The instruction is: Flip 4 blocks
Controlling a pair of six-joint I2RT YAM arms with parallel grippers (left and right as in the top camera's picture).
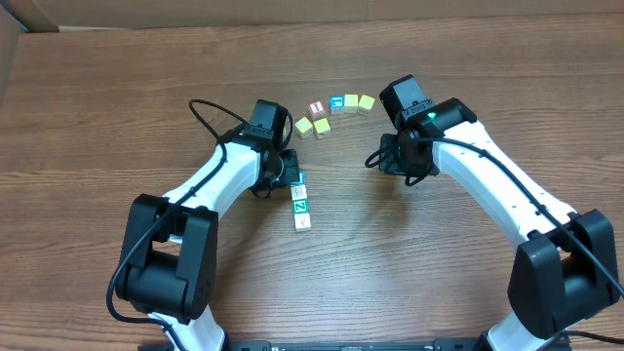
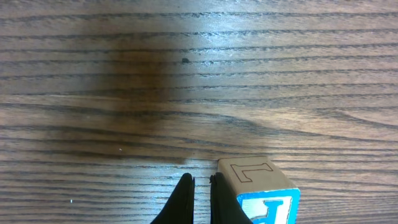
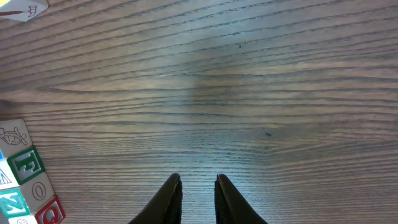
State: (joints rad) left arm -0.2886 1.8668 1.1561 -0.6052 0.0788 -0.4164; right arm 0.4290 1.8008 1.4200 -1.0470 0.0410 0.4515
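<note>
Jaws of our left gripper [image 2: 200, 186] are pressing together on nothing, and one finger is sitting just beside, seemingly touching, a small wooden cube with a blue top and a cream face [image 2: 258, 186]. That cube is lying at the far end of a short column of four small wooden alphabet blocks [image 1: 301, 203], mid-table. Jaws of our right gripper [image 3: 198, 186] are standing slightly parted and empty, hovering well to the right of the column.

We are judging that a flip of this end cube is in hand. The next move is calling for tipping it over without disturbing its neighbours.

Bare brown wooden table [image 1: 97, 117] is lying open left and right of the column. A cluster of yellow and red spare cubes [image 1: 351, 101] is sitting beyond it, well apart, with the table's far edge further still.
</note>
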